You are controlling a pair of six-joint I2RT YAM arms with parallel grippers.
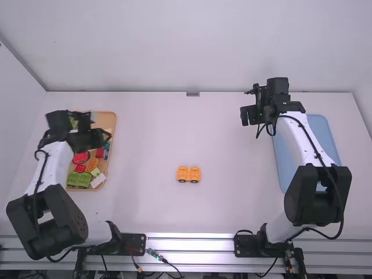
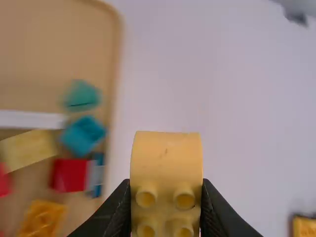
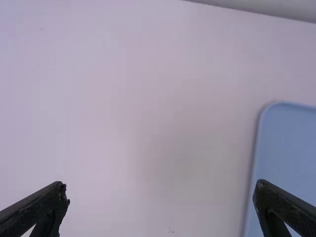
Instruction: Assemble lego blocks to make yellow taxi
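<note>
Yellow studded block (image 2: 166, 165) between left fingers (image 1: 105, 136), orange wheeled piece (image 1: 189, 174) mid-table

Two trays (image 1: 108, 120), one orange chassis (image 1: 183, 173)

No text, label, brand, number or sign is presenting legibly.
</note>
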